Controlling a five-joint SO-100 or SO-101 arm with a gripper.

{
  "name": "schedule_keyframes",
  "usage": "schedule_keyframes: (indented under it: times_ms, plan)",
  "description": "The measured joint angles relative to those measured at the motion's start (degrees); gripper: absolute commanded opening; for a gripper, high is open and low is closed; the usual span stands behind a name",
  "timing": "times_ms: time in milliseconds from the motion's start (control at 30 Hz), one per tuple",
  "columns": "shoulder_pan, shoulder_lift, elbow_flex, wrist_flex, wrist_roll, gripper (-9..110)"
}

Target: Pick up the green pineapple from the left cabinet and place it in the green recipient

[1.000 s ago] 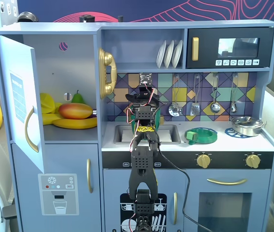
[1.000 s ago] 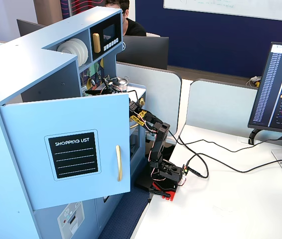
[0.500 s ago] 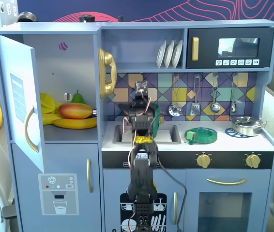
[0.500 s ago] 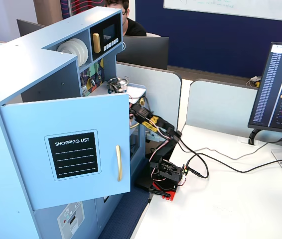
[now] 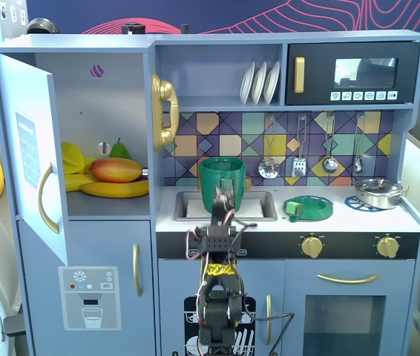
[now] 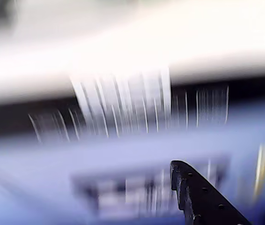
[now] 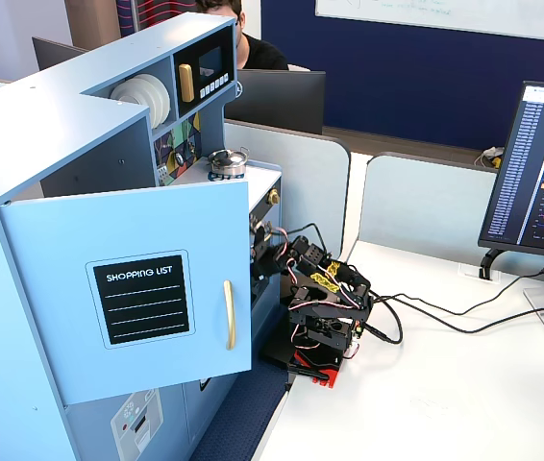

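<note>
The left cabinet (image 5: pixel 84 104) stands open, its door (image 5: pixel 28 148) swung out; the door also shows in a fixed view (image 7: pixel 147 288). Inside lie a mango (image 5: pixel 116 170), bananas (image 5: pixel 113 189) and a green pear (image 5: pixel 119 149). No green pineapple shows in any view. The green recipient (image 5: pixel 222 172) stands in the sink. My gripper (image 5: pixel 223 194) points forward and down in front of it, below the counter edge. In the blurred wrist view my gripper (image 6: pixel 78 180) is open and empty, one finger (image 6: pixel 198 197) at the lower right.
A flat green dish (image 5: pixel 308 208) and a steel pot (image 5: pixel 378 191) sit on the counter right of the sink (image 5: pixel 258 204). A gold phone (image 5: pixel 164 111) hangs beside the cabinet opening. Cables (image 7: pixel 426 322) run across the white desk to a monitor (image 7: pixel 541 173).
</note>
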Motion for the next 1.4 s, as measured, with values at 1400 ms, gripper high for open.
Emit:
schedule_keyframes:
  times_ms: [1400]
  plan:
    - [-3.25, 11.51, 26.19, 19.16, -1.32, 2]
